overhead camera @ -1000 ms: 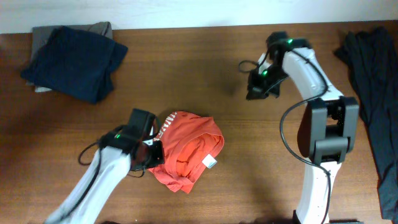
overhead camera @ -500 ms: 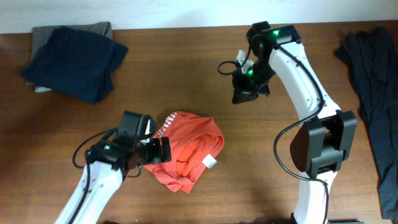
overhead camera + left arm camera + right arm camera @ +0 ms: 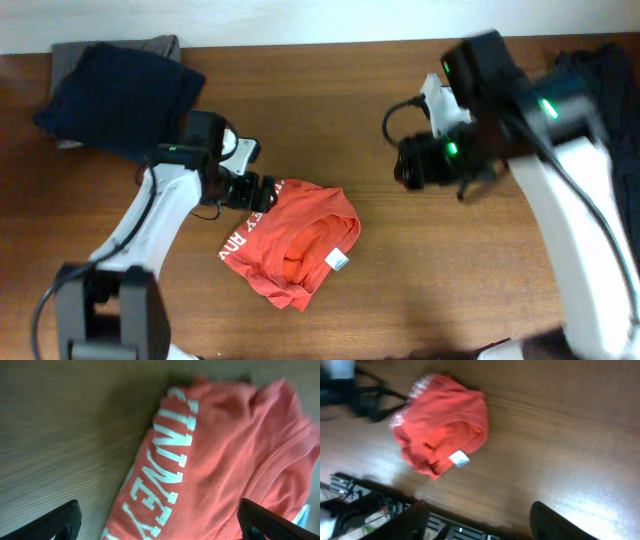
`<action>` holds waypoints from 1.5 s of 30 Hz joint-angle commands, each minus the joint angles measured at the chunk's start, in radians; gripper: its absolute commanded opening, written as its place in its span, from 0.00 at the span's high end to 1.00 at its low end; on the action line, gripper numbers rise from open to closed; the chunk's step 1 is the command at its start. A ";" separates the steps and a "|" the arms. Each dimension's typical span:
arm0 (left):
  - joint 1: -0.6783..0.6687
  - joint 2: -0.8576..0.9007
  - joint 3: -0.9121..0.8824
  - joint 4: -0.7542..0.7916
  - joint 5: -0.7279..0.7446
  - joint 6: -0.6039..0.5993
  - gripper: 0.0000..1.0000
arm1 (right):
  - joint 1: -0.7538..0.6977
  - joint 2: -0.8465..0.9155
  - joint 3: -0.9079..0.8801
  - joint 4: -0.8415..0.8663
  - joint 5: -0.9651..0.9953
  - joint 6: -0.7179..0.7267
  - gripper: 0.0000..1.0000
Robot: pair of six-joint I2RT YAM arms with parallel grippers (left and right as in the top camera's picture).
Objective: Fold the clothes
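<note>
Your left gripper (image 3: 252, 190) has let go. Its jaws now stand wide apart over the lettered edge of the red T-shirt (image 3: 300, 240) and hold nothing. Your right gripper (image 3: 415, 165) has risen high above the table with its jaws parted and empty too. The shirt lies bunched left of centre, so I judge the fold is far from finished. The brown wooden table (image 3: 330, 110) also carries a navy pile (image 3: 120, 95) at its far left corner and a dark garment (image 3: 600, 110) at the right edge.

Crumpled red-orange cotton T-shirt (image 3: 295, 245), bold white block lettering (image 3: 172, 460) down one edge, on a brown wood-grain table (image 3: 330, 90).
A folded navy-blue garment (image 3: 120, 95) tops grey cloth (image 3: 62, 55); the shirt's small label (image 3: 340, 262) is white.
</note>
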 commanded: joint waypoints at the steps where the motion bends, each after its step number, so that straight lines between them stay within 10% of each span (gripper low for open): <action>1: 0.005 0.096 0.018 -0.029 0.114 0.176 0.01 | 0.069 -0.133 0.007 -0.006 0.050 0.029 0.28; 13: 0.004 0.196 0.018 -0.071 0.208 0.292 0.10 | 0.078 -0.346 0.007 -0.006 0.048 0.042 0.16; 24: 0.004 0.291 0.018 -0.067 0.256 0.289 0.99 | 0.078 -0.356 0.007 -0.006 0.045 0.042 0.16; 45: 0.177 0.298 0.018 0.335 0.083 -0.493 0.91 | 0.078 -0.356 -0.037 -0.006 0.038 0.050 0.16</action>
